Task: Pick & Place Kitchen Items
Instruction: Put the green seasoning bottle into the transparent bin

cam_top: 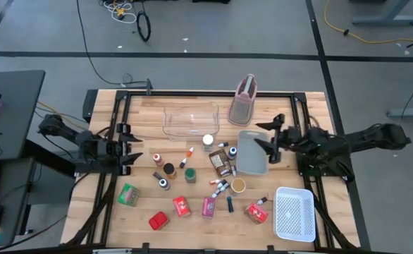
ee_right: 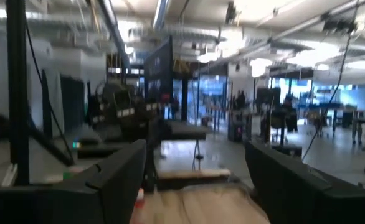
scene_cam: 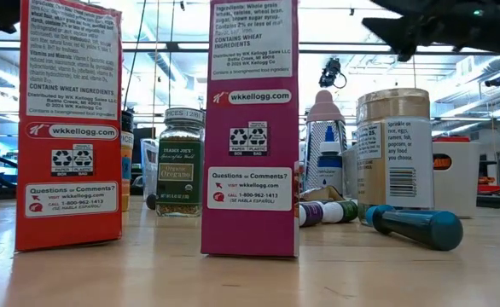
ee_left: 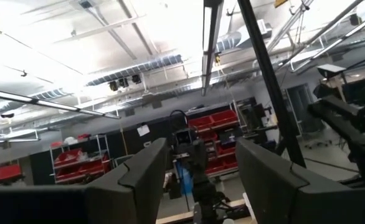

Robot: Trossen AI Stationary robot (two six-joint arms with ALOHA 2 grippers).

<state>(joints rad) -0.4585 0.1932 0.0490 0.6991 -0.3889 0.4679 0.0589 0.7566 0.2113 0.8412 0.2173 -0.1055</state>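
Observation:
The kitchen items lie scattered over the middle of the wooden table: red packets (cam_top: pixel 182 206), a pink packet (cam_top: pixel 208 207), a green packet (cam_top: pixel 129 195), spice jars (cam_top: pixel 168 170) and tiny capped bottles (cam_top: pixel 219 189). In the low view a red packet (scene_cam: pixel 69 128) and the pink packet (scene_cam: pixel 252 128) stand upright, with an oregano jar (scene_cam: pixel 180 175) behind them. My left gripper (cam_top: pixel 134 149) hovers open at the table's left side, well above the table. My right gripper (cam_top: pixel 266 140) hovers open at the right, over the grey tray. Both point up at the room and hold nothing.
A clear plastic bin (cam_top: pixel 191 118) and a pinkish grater (cam_top: pixel 244 104) stand near the far edge. The grey flat tray (cam_top: pixel 251 156) lies right of centre, and the white mesh basket (cam_top: pixel 294 214) sits at the near right corner. A black frame (cam_top: pixel 206 93) borders the table.

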